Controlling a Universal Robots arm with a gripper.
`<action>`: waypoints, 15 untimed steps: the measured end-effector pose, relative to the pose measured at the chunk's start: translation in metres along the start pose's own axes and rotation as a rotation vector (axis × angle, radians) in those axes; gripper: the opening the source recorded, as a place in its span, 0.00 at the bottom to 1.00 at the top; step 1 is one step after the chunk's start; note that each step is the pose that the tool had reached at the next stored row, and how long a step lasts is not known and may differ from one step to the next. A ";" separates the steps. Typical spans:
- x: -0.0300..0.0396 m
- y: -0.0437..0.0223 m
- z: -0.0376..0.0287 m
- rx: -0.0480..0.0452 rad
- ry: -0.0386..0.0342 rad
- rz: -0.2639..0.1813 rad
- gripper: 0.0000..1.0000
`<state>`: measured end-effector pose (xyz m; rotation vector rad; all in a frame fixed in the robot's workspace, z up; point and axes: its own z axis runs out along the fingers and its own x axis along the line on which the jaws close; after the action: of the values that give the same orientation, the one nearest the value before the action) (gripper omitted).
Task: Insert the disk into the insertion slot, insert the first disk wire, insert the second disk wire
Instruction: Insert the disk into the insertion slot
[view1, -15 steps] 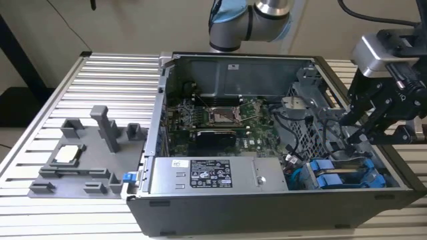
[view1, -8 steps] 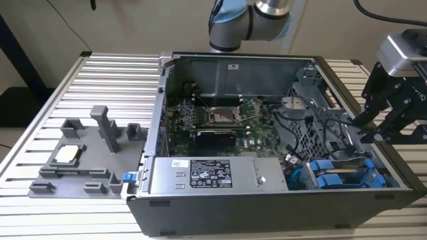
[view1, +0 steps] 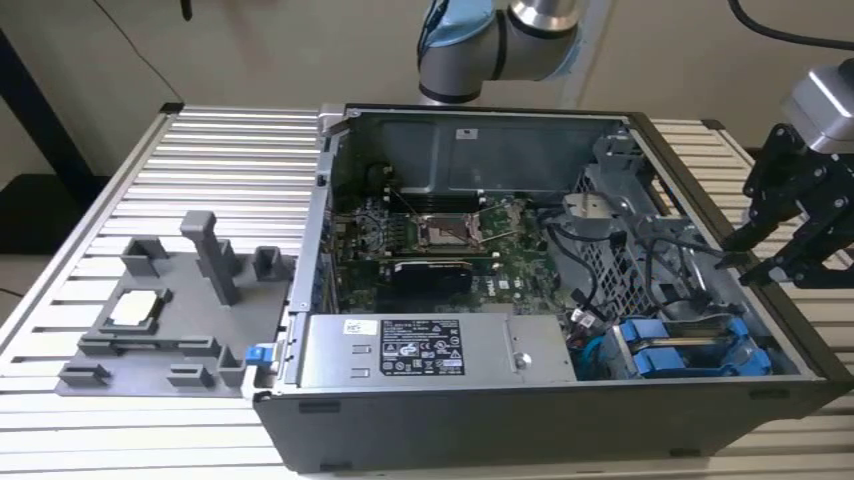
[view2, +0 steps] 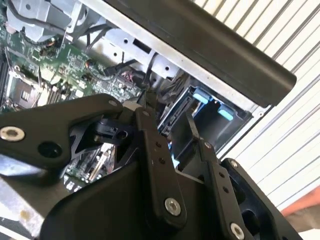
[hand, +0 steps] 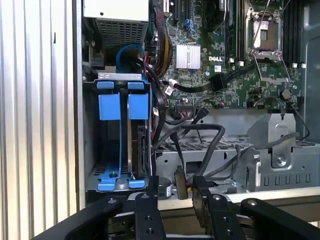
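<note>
The disk (hand: 142, 150) stands on edge inside the insertion slot (hand: 91, 150), held by a bright blue carrier frame (hand: 138, 106). A second blue carrier (hand: 109, 106) sits beside it. In the exterior view the blue carriers (view1: 674, 352) show in the bay at the case's near right corner. My black gripper (view1: 747, 262) hangs over the case's right wall, next to that bay. Its fingers (hand: 150, 200) stand apart, open. A small wire connector (hand: 181, 186) with red and black leads lies between them, clear of both pads. Loose black cables (hand: 200, 134) run across the metal cage behind it.
The open computer case (view1: 334, 200) lies on a slatted metal table (view1: 227, 150). It holds a green motherboard (view1: 441, 235) and a grey power-supply box (view1: 427, 350). A grey fixture plate (view1: 160, 320) with pegs lies at the exterior view's left. The arm's base (view1: 501, 40) stands behind the case.
</note>
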<state>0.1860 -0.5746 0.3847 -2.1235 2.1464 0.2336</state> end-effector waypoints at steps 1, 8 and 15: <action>0.0000 0.0004 0.0000 0.0000 -0.0006 0.000 0.41; 0.0001 0.0018 0.0000 -0.0002 -0.0144 0.000 0.41; 0.0003 0.0018 0.0000 -0.0002 -0.0144 0.000 0.32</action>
<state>0.1842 -0.5749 0.3846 -2.1158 2.1381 0.2484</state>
